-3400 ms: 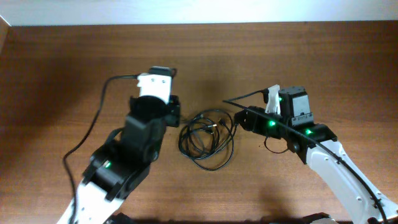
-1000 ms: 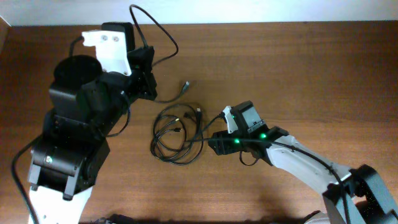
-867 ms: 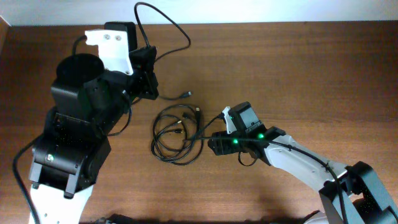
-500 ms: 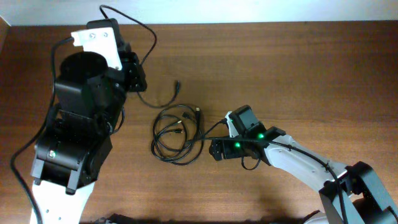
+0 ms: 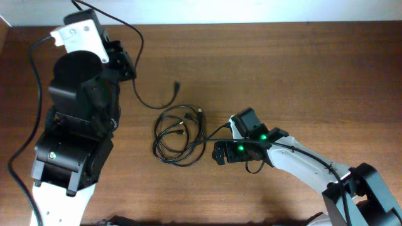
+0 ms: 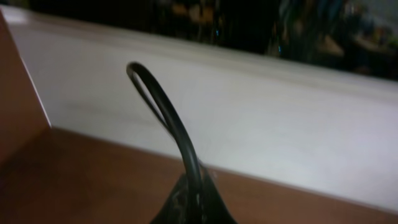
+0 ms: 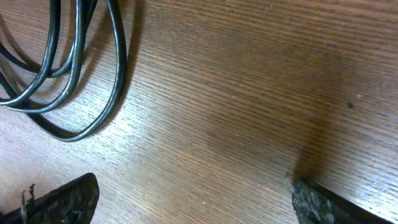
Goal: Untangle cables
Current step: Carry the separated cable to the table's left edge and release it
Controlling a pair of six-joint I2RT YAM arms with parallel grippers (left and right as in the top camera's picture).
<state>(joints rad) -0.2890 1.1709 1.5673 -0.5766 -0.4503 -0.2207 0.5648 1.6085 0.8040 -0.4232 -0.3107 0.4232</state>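
A loose coil of thin black cables (image 5: 178, 135) lies on the wooden table (image 5: 301, 75), and it also shows at the top left of the right wrist view (image 7: 68, 68). One separate cable (image 5: 151, 105) trails from my left gripper (image 5: 127, 65) down to the table, with its plug end (image 5: 178, 84) above the coil. In the left wrist view my left gripper (image 6: 198, 200) is shut on this cable (image 6: 177, 127), which rises into a loop. My right gripper (image 5: 219, 152) is open and empty just right of the coil, its fingers wide apart over bare wood (image 7: 193, 202).
The left arm's bulky body (image 5: 75, 144) covers the table's left side. A white wall edge (image 5: 251, 9) runs along the back. The right arm (image 5: 301, 166) reaches in from the lower right.
My left gripper has moved up and to the left with the cable, drawing its plug end away from the coil. My right gripper has shifted slightly downward beside the coil.
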